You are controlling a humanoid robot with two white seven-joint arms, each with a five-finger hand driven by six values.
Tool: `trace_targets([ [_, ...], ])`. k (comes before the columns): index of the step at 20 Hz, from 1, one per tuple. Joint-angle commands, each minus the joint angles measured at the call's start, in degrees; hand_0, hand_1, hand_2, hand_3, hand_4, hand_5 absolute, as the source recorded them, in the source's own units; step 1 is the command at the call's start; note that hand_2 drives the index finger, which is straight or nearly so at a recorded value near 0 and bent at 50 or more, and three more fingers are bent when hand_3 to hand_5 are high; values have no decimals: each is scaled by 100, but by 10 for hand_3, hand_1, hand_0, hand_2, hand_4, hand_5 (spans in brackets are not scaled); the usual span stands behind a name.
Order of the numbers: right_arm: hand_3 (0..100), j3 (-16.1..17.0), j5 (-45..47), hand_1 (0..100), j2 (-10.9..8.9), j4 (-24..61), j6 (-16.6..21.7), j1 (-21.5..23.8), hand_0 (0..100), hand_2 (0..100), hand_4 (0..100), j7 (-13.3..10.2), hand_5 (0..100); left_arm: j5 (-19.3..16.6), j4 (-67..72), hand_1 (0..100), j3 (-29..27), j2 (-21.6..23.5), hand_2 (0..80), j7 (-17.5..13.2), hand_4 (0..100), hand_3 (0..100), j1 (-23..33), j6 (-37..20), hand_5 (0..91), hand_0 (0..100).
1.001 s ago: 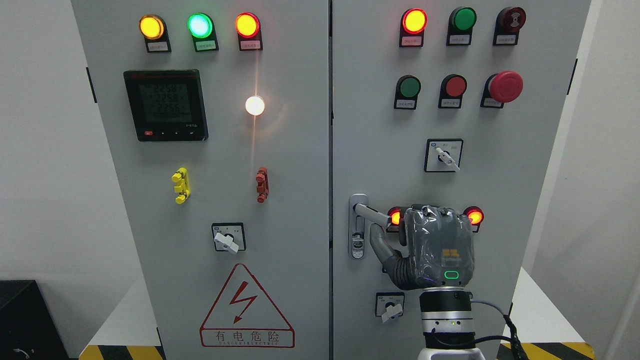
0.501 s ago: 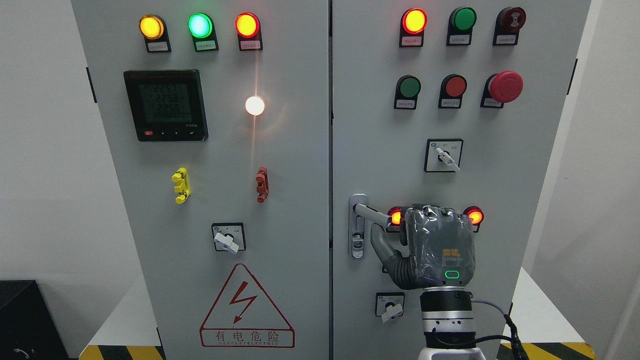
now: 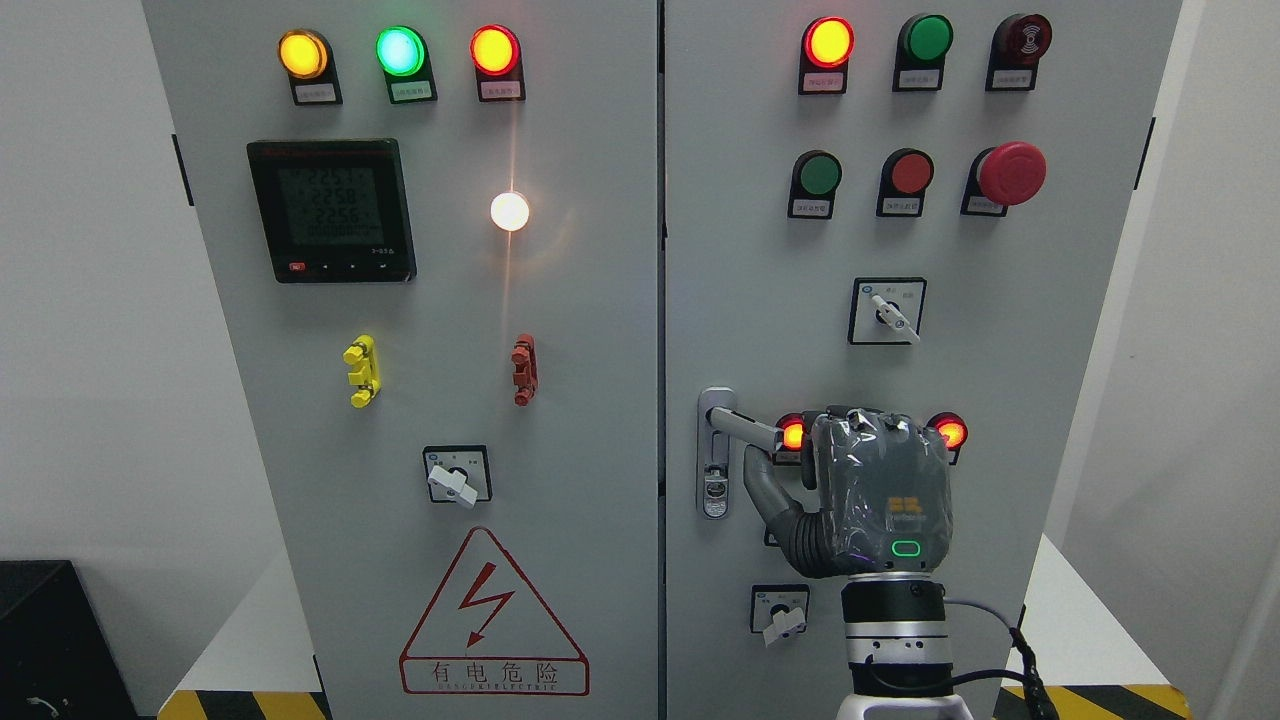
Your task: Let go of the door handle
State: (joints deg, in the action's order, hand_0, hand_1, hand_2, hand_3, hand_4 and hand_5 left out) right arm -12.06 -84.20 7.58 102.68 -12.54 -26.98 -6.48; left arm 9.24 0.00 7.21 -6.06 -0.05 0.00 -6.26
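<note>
Right hand [image 3: 880, 495] raised back-on before the right cabinet door [image 3: 1000, 330], thumb under the door handle [image 3: 745, 427], finger grip hidden, cannot tell, handle's lever angled rightward and slightly down from its upright plate, red lamps glowing beside.

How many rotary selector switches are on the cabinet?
3: one low on the left door, one mid right door, one low on the right door. The right hand may hide more.
</note>
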Motion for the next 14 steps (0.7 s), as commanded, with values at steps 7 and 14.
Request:
trace_targets([
  [7,1000,2,0,495,7,7,6,26,455,935,1000,6,1000,-1,167,556,0,0,0,5,0,0,-149,2,0,120],
  [14,1000,2,0,492,7,7,-3,9,459,935,1000,15,1000,-1,167,556,0,0,0,5,0,0,-149,2,0,120],
])
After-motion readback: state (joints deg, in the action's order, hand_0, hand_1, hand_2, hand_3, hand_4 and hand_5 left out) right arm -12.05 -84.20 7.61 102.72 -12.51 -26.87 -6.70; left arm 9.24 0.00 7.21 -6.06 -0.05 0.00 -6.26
